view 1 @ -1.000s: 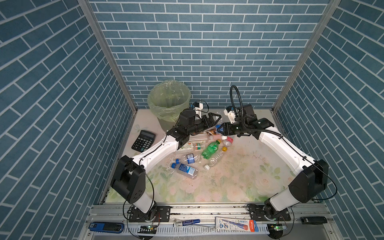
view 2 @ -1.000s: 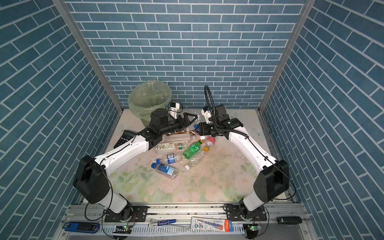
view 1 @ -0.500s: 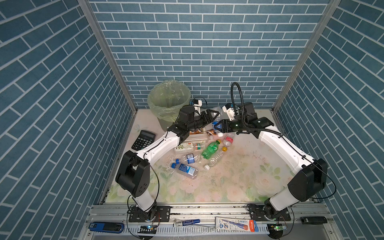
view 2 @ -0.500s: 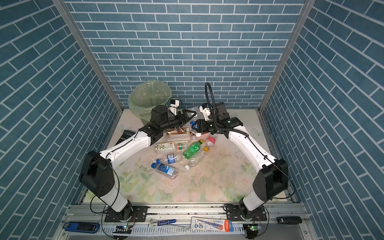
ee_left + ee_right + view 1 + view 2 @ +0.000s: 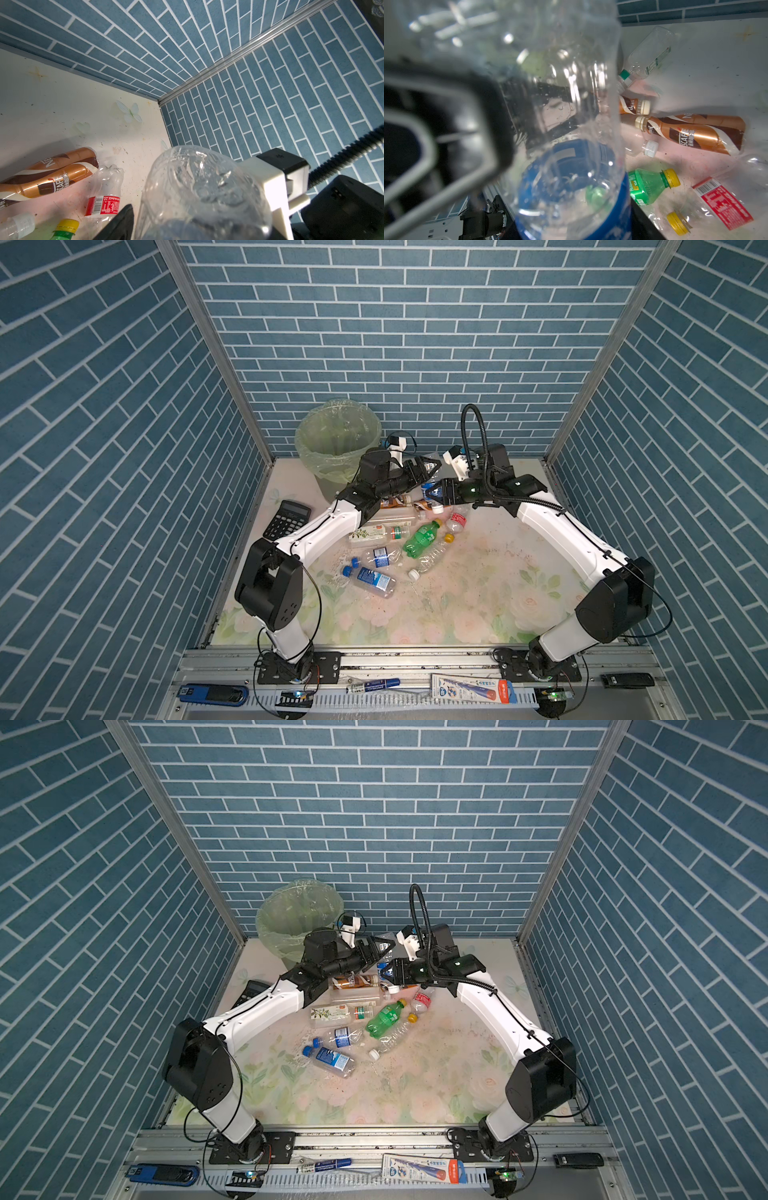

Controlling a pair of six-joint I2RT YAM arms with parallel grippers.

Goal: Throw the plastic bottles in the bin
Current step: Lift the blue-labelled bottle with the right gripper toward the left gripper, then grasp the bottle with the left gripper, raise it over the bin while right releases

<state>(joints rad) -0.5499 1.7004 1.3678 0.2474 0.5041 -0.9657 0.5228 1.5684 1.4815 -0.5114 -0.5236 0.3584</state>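
Note:
A clear plastic bottle with a blue label [image 5: 428,489] [image 5: 381,969] hangs above the back of the table between both arms. My right gripper [image 5: 435,492] [image 5: 577,218] is shut on its labelled end. My left gripper [image 5: 430,467] [image 5: 197,228] is open around its clear end [image 5: 203,187], with one black finger [image 5: 118,224] against its side. The bin [image 5: 307,456] [image 5: 270,928], lined with pale green plastic, stands just behind and left of my left gripper. Several bottles lie below: a green one [image 5: 422,537], brown-wrapped ones [image 5: 695,133], a red-labelled one [image 5: 457,520] and blue-labelled ones [image 5: 374,578].
A black calculator [image 5: 286,518] lies by the left wall. Blue brick walls close in the back and both sides. Caps sit on the bottles. The front edge of the floral table top [image 5: 457,614] holds nothing.
My left arm has moved a little and its jaws have narrowed slightly, still open around the clear end of the bottle. My right gripper has kept its hold and hardly moved.

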